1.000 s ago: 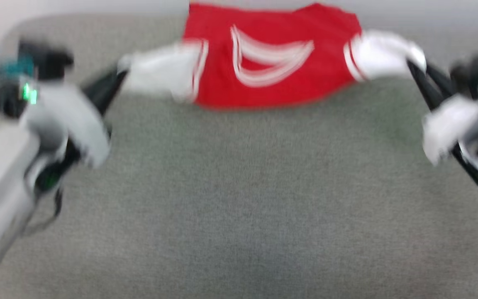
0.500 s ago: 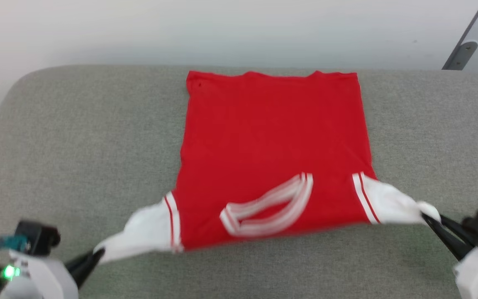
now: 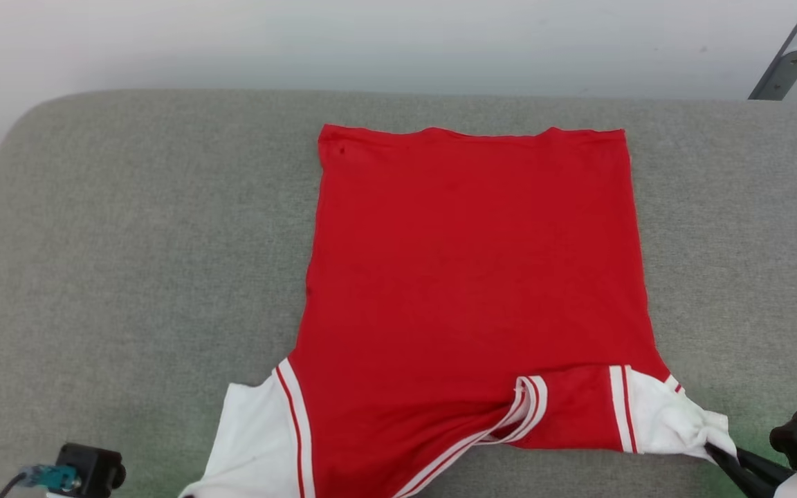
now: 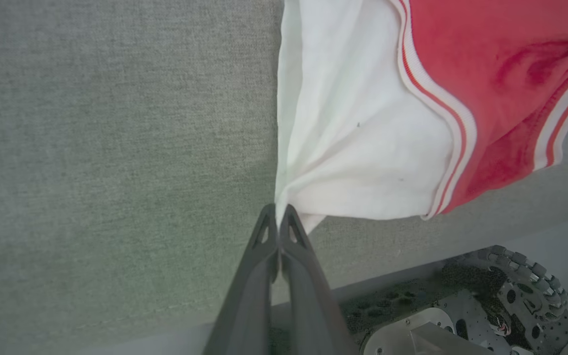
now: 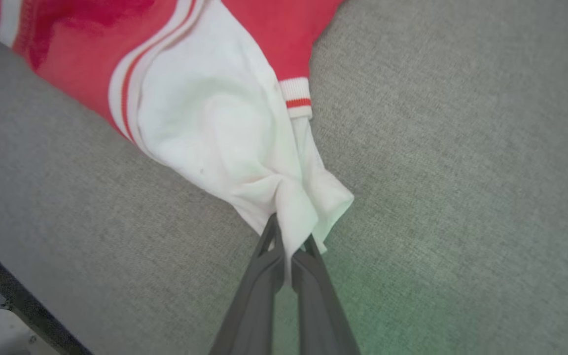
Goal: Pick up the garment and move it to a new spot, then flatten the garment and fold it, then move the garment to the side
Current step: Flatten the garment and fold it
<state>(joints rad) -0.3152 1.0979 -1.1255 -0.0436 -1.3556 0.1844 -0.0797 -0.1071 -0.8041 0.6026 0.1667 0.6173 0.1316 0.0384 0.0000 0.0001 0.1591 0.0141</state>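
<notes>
The garment (image 3: 474, 277), a red shirt with white sleeves and red-white striped trim, lies spread on the grey padded surface (image 3: 129, 242). Its hem is at the far side and its collar faces me. No lettering shows on the upper face. My left gripper (image 4: 278, 212) is shut on the tip of one white sleeve (image 4: 358, 123), close to the surface's near edge. My right gripper (image 5: 289, 236) is shut on the bunched end of the other white sleeve (image 5: 215, 128). In the head view the right gripper (image 3: 720, 453) sits at the lower right corner.
A pale wall runs behind the padded surface, with a grey metal bracket (image 3: 782, 72) at the top right. The surface's near edge and my wheeled base (image 4: 486, 305) show in the left wrist view. Bare grey padding lies on both sides of the shirt.
The head camera has shifted. Both grippers have drawn the sleeves toward the near edge, and the shirt now lies stretched out flat instead of hanging bunched between them.
</notes>
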